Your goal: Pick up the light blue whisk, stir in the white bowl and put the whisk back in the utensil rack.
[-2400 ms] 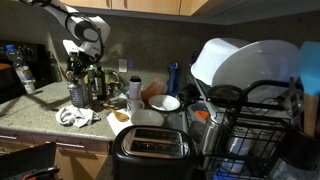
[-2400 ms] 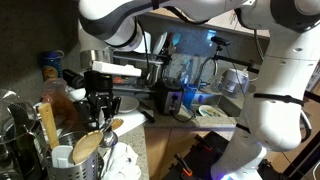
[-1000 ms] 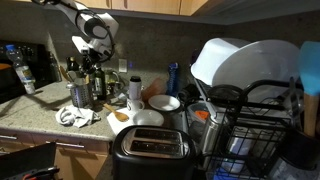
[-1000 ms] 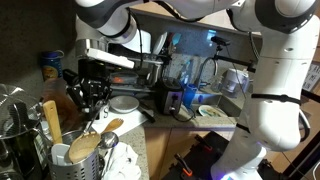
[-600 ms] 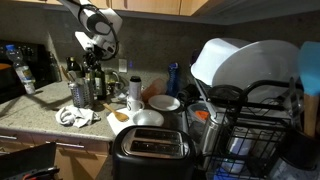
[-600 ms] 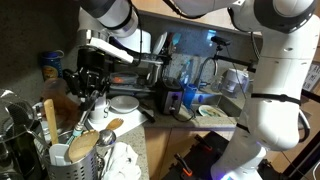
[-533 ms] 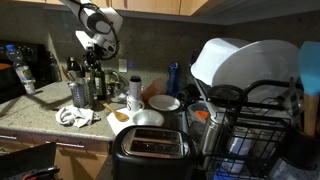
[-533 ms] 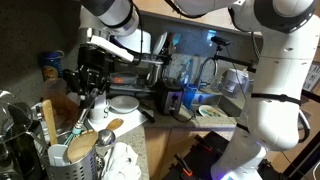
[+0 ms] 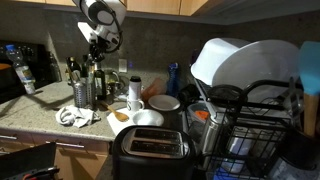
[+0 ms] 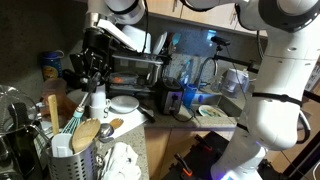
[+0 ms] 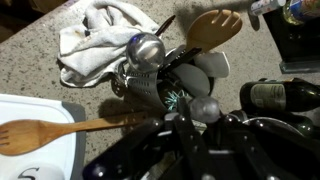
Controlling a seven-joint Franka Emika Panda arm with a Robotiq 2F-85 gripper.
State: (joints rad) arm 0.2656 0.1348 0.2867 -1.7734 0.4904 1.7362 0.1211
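One end effector (image 10: 88, 72) is held above the utensil rack (image 10: 63, 152), which is placed on the table (image 9: 35, 118) close to the wall. In the wrist view its dark jaws are seen closed on a pale handle, so it is taken to be clamped on the light blue whisk (image 11: 176, 97). The whisk is hung head down. Its blue loops are found at the rim of the rack, among the other utensils, and in an exterior view they are seen tilted.

A wooden spoon (image 11: 214, 27) and a metal ladle (image 11: 146, 48) are kept in the same rack. A crumpled white cloth (image 11: 100, 40) is laid just beside it. A second wooden spoon (image 11: 60, 127) is laid on a white cutting board (image 11: 40, 162). The white bowl (image 9: 166, 102) is placed on the table, well apart from the whisk.
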